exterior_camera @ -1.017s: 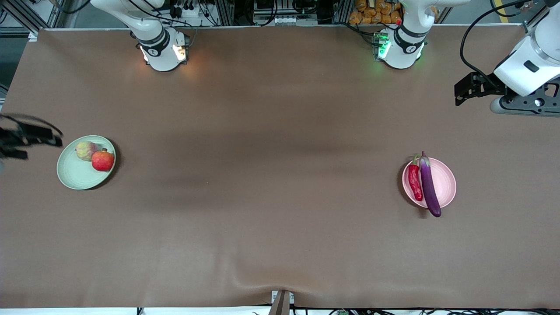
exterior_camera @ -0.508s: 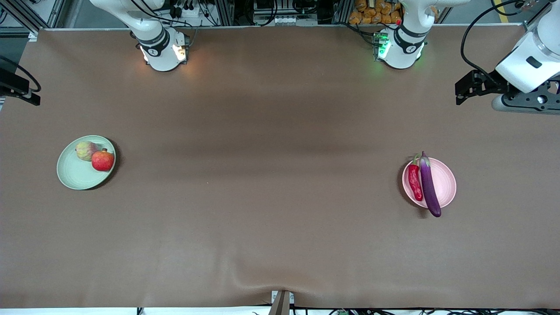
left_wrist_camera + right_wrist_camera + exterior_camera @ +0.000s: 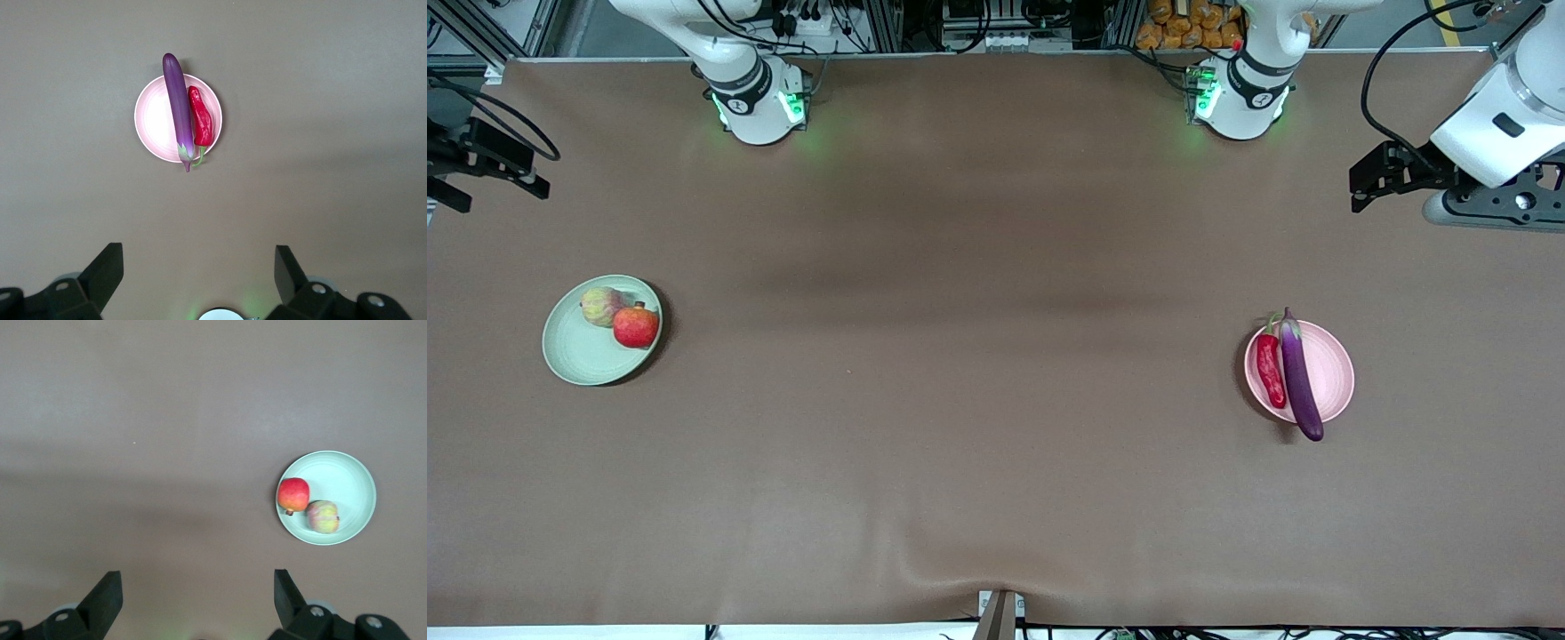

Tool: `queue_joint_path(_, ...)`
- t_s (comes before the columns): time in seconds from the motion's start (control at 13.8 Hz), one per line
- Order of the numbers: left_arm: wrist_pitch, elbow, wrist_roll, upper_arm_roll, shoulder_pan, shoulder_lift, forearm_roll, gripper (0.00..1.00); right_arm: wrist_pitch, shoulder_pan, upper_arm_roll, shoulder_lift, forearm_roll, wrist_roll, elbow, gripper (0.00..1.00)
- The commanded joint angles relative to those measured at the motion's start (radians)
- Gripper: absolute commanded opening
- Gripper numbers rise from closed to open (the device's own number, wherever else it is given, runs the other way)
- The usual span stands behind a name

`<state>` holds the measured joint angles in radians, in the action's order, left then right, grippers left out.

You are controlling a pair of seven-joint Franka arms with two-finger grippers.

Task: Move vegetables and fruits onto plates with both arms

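On the brown cloth-covered counter (image 3: 978,400), the round shallow mint-green plate (image 3: 574,360) sat toward the right arm's end and carried both small round fruits, the red apple-like one (image 3: 636,326) touching the pale yellow-green one with a pink blush (image 3: 602,306). Toward the left arm's end, the round pale pink plate (image 3: 1332,373) held the shiny red chili pepper with a green stem (image 3: 1269,368) and, just beside it, the long slender glossy purple eggplant (image 3: 1299,378), whose rounded tip overhung the plate's rim on the side nearer the front camera. The left gripper (image 3: 199,267) hung high over bare counter near the left arm's end, jaws released and holding nothing; the right gripper (image 3: 198,587) hung likewise over the edge at the right arm's end, jaws spread and empty. Judged from this layout, the transfer looked complete. The main risk was the eggplant: resting across the rim with its end unsupported, it could roll or slide off if the cloth were tugged or the plate nudged. The two fruits, sitting close to the rim, could also roll out under a similar bump.
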<state>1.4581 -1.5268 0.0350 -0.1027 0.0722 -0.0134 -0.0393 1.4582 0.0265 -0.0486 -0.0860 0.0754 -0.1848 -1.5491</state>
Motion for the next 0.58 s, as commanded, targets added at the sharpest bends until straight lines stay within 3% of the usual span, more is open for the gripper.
queue_joint_path(0.0, -0.004, -0.004, -0.020, -0.005, -0.005, -0.007, 0.013, 1.00, -0.031, 0.000, 0.010, -0.002, -0.068, 0.015, 0.038, 1.00)
queue_joint_path(0.51, 0.004, -0.009, -0.001, -0.012, -0.005, 0.000, 0.042, 1.00, -0.081, 0.004, 0.007, 0.000, -0.062, 0.051, 0.044, 1.00)
